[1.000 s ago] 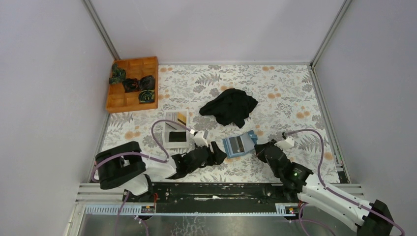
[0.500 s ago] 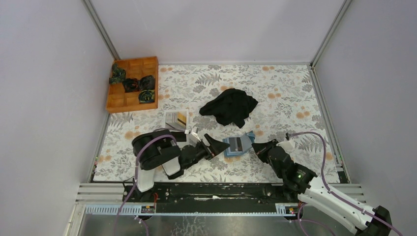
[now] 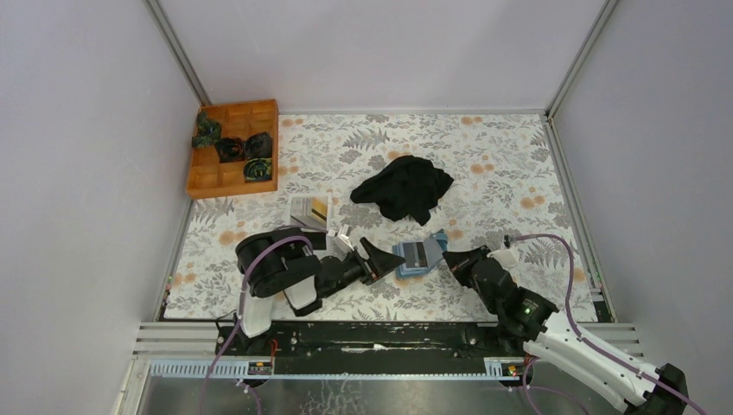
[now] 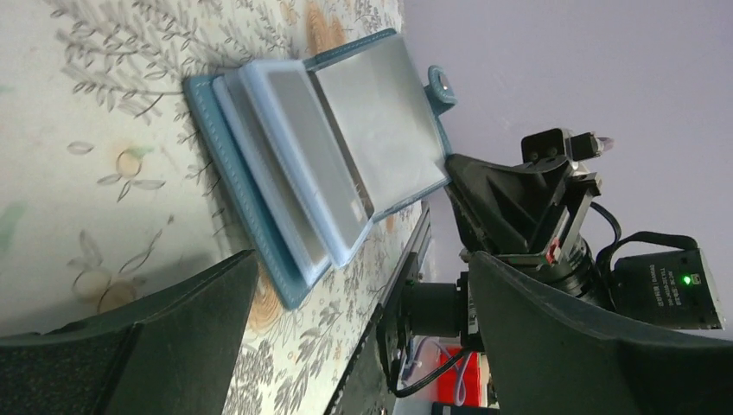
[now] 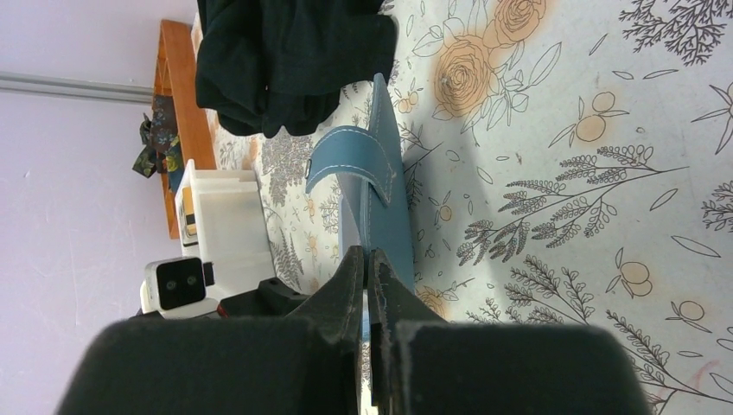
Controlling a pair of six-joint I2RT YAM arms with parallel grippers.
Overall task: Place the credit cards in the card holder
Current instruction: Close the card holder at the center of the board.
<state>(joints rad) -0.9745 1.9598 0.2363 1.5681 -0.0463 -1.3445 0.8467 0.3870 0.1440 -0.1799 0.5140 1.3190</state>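
The teal-blue card holder (image 3: 420, 256) lies open on the flowered table between both grippers. Its clear sleeves (image 4: 298, 143) fan out, and I cannot tell whether the pale grey faces inside are cards. My right gripper (image 3: 449, 259) is shut on the edge of its raised cover (image 5: 380, 207). Just left of the holder, my left gripper (image 3: 383, 258) stands wide open with nothing between its fingers (image 4: 130, 346). Credit cards stand in the white tray (image 3: 309, 211), one with a yellow patch (image 5: 186, 220).
A black cloth (image 3: 404, 188) lies bunched just behind the holder. A wooden compartment tray (image 3: 232, 149) with dark bundles sits at the far left corner. The left arm's folded elbow (image 3: 270, 264) covers the white tray's near end.
The left arm has folded in from the left, its elbow now over the white tray's near end. Its gripper opened wide and stays at the holder. The right gripper keeps its hold.
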